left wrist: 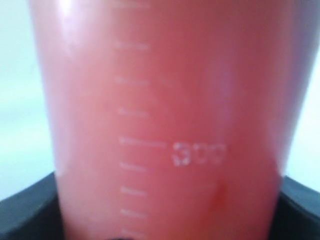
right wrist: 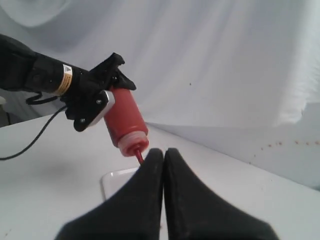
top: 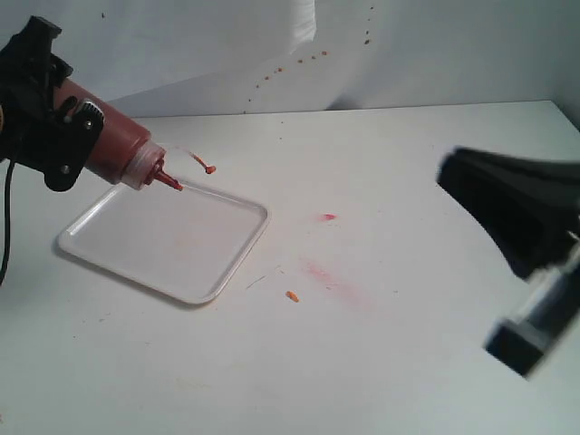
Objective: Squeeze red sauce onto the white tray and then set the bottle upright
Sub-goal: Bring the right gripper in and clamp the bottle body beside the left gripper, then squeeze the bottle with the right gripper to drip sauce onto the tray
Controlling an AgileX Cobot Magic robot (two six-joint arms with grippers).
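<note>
One bottle (top: 122, 145), pinched around its body by the left tool (top: 74, 122), hangs tilted with its nozzle (top: 169, 179) above the far rim of the white tray (top: 172, 240). No red sauce shows on the tray. Squeezed this near the edge, the blob could miss and land on the worktop (top: 408, 344). The right tool (right wrist: 163, 159) sits well apart, its fingers pressed together.

The tray (top: 163, 245) lies left on the surface (top: 390, 362), the bottle (top: 118, 145) tilted in the left tool (top: 63, 122) over its far edge, seemingly clear of it.
</note>
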